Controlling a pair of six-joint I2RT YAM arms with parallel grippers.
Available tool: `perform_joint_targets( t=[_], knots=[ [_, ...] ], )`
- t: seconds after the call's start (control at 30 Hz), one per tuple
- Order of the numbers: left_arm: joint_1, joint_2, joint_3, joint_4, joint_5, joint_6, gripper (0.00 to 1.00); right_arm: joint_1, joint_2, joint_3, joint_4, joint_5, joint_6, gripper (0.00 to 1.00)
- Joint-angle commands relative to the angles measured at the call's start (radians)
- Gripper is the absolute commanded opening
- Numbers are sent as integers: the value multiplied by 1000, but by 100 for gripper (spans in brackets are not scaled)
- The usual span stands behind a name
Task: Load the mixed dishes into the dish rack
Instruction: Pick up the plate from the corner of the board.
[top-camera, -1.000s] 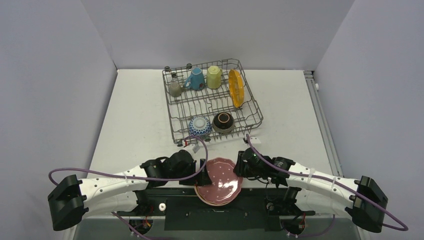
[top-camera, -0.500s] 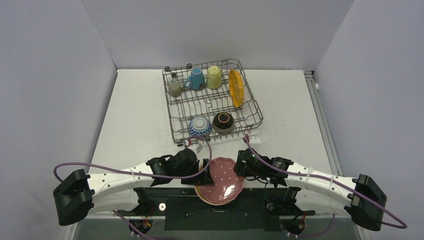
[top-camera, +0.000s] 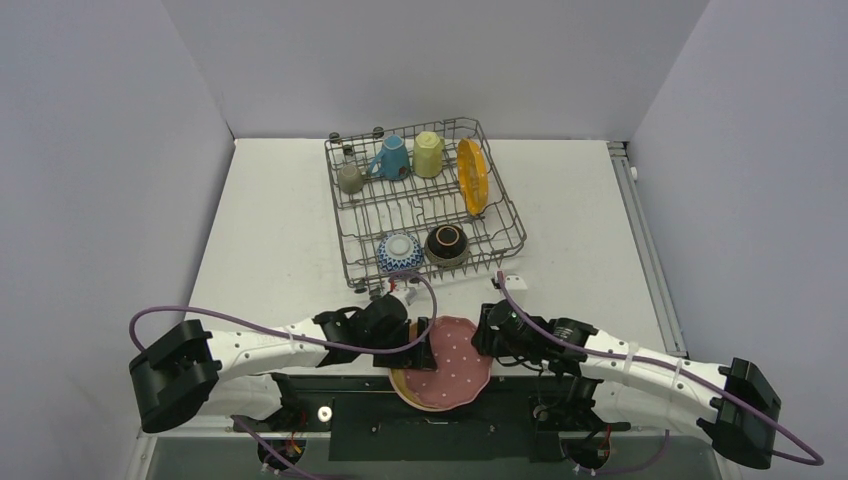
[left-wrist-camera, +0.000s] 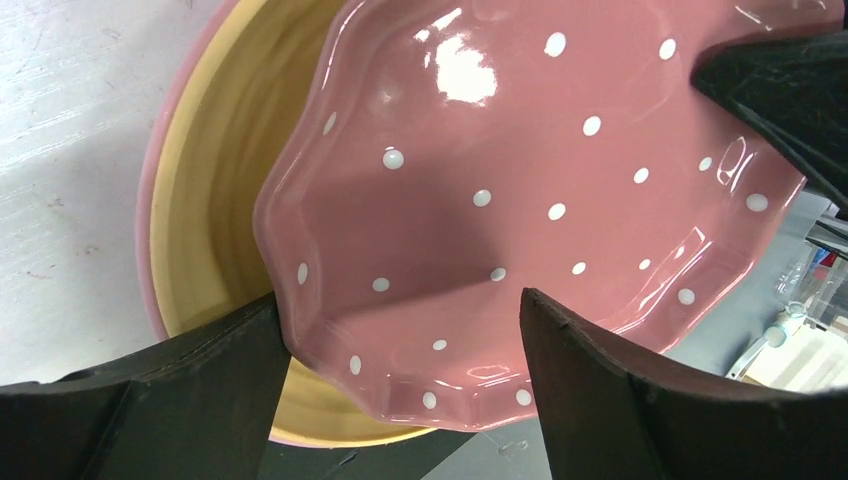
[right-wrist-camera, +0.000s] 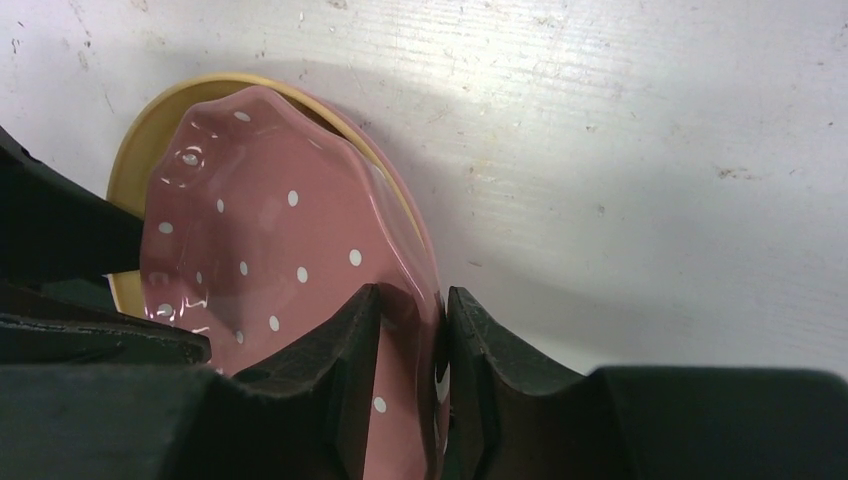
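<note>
At bottom centre, the right gripper is pinching the rim of the pink plate, tipping it steeper off the yellow plate. The left gripper, wide open and empty, is sliding in around its other edge, likely readying a lift toward the rack.

Desk: white, scuffed top. Far half carries a grey wire dish rack. Near edge carries a plate stack, light pink lowest.

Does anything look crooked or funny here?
Yes. The dark pink dotted plate sits tilted, not flat on the yellow plate beneath, because the right gripper pinches its rim and props it up. Nothing looks spilled or broken.
</note>
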Motion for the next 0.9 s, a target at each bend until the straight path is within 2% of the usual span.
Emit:
perform_joint_targets(
  t=[0.0, 0.1, 0.23, 0.53, 0.63, 0.8, 0.83, 0.87],
  knots=[
    [-21, 69, -27, 109, -12, 21, 78, 42, -21, -10, 36, -115, 47, 28],
    [-22, 81, -22, 114, -11, 21, 76, 41, -31, -21, 31, -116, 57, 31],
    [-26, 94, -19, 126, -7, 21, 69, 42, -60, -43, 28, -112, 77, 32],
    [-31, 119, -2, 132, 1, 23, 39, 43, -160, -78, -2, -84, 137, 32],
    [-32, 130, 6, 131, 4, 25, 25, 43, -190, -88, -3, -80, 152, 32],
    [-33, 140, 11, 129, 5, 27, 7, 46, -218, -82, -23, -68, 161, 32],
    [-33, 138, 12, 126, 5, 28, 1, 46, -222, -77, -34, -65, 161, 32],
    [-33, 132, 12, 122, 4, 28, 0, 45, -223, -71, -42, -58, 158, 32]
  ],
)
